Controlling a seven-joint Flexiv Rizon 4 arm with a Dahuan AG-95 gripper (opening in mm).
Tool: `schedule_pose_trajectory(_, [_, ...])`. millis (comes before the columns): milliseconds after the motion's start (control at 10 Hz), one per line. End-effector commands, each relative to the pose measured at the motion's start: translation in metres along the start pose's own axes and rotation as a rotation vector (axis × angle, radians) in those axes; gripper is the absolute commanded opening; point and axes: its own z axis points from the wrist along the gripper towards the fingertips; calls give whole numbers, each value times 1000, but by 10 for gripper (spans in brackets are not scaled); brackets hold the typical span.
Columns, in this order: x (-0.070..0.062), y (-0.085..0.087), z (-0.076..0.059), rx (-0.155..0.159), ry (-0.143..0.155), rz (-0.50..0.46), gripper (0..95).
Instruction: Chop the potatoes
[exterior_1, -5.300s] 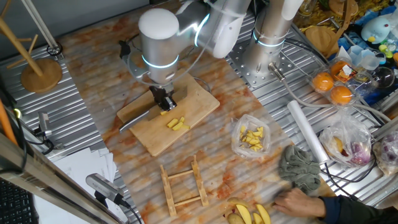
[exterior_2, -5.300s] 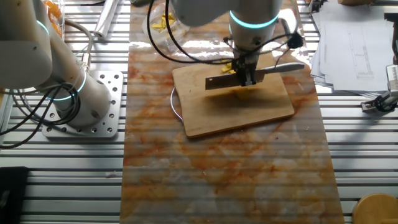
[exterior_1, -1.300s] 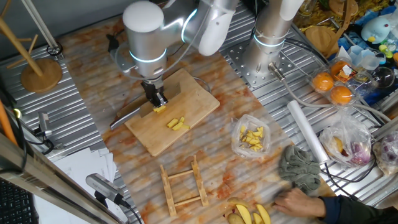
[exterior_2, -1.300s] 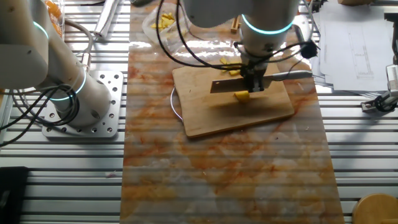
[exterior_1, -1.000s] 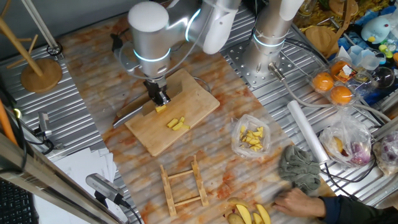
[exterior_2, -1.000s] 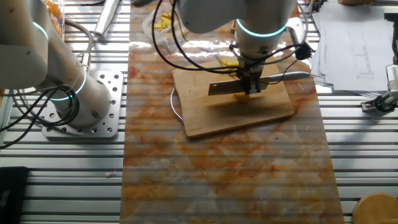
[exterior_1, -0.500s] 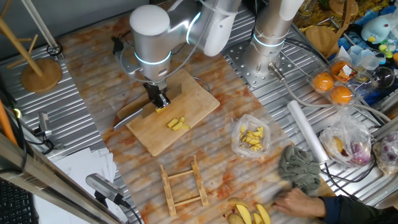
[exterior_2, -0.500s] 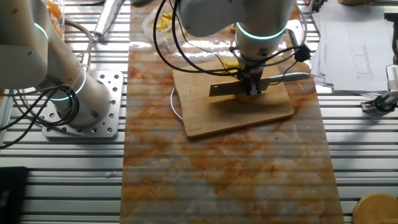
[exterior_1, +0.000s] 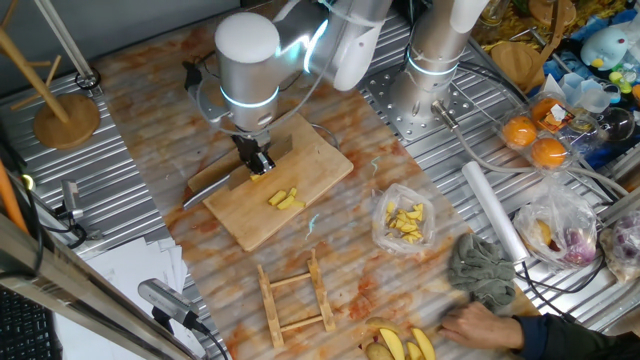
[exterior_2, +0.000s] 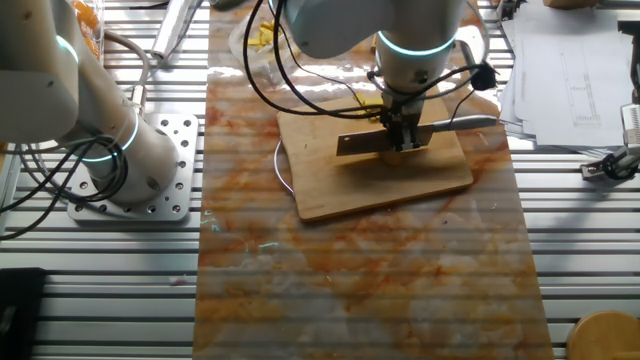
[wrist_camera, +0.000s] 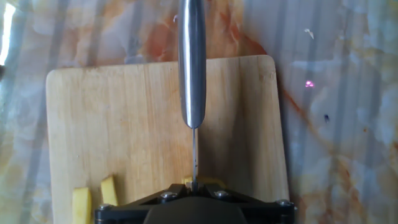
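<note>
Gripper low over the cutting board in one fixed view, clenched on a knife whose handle runs out past the board's near-left edge. A small yellow piece of potato sits right at the fingers; the cut sticks lie a little further along the board, apart from the blade. Leave the plastic-wrapped heap alone — you aren't cutting that.

Other fixed view: knife lies across the board, blade flat-on to the camera, gripper holding it near the handle end. The piece under the blade is mostly hidden here; you cannot tell how deep the edge sits.

Hand view: you look straight down the knife's spine, edge thin below it, a sliver of potato just at the bottom either side of the blade. Two cut sticks stand off to the left on the board.

Handling, judged: the piece is light, firm and wet-cut, so likely to slip or roll — press straight down, no sideways drag. Keep your hold on the knife blade, not the potato.
</note>
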Motion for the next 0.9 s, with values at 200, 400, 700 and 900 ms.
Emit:
schedule_pose_trajectory(200, [0,-2,30,4,-17,-4,0])
schedule_pose_trajectory(400, [1,-2,30,1,-15,-8,0])
schedule_pose_trajectory(700, [1,-1,27,3,-11,-9,0])
schedule_pose_trajectory(900, [1,1,20,-12,-12,2,0])
